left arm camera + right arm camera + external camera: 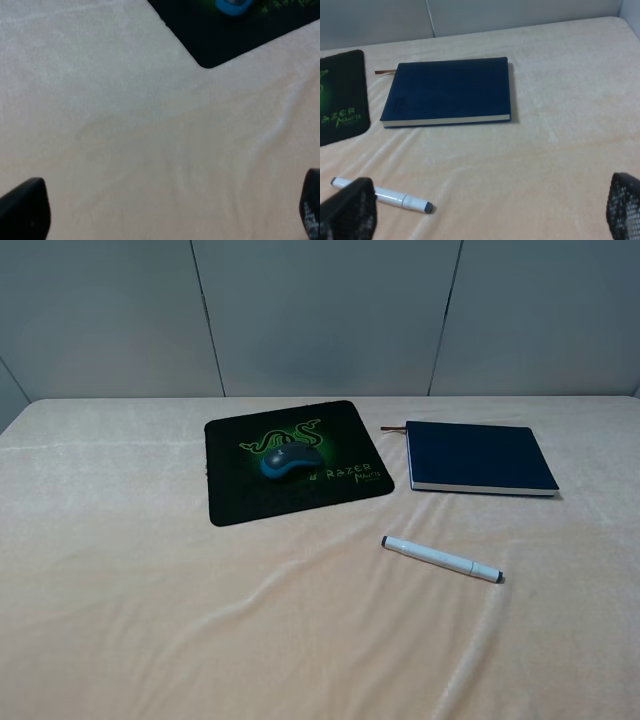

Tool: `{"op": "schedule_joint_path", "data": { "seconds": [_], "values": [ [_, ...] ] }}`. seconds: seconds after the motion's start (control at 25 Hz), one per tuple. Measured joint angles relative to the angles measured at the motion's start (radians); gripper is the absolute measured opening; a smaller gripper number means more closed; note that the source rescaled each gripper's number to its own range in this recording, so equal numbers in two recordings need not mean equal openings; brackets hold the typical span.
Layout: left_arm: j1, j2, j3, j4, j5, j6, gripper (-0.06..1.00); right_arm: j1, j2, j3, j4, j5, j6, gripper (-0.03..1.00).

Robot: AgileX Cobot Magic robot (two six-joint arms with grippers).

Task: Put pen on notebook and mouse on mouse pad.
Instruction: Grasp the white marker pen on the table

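Mouse sits on the mouse pad, over the green logo near the pad's middle. Notebook lies closed and flat just right of the pad, not touching it, with its reddish ribbon sticking out at the far left corner. Pen lies on the peach cloth of the worktop, nearer the camera than the notebook and apart from it — angled, one end toward the pad. Left fingers are spread wide and holding nothing, over bare cloth by a corner of the pad. Right fingers are spread wide too, empty — one finger partly covers the pen in the wrist view, with the notebook beyond.
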Motion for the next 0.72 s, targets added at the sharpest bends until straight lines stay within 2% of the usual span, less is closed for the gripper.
{"op": "schedule_joint_path", "data": {
  "seconds": [0.72],
  "values": [
    [0.0, 0.0, 0.0, 0.0, 0.0, 0.0, 1.0, 0.0, 0.0, 0.0, 0.0, 0.0, 0.0, 1.0]
  ]
}}
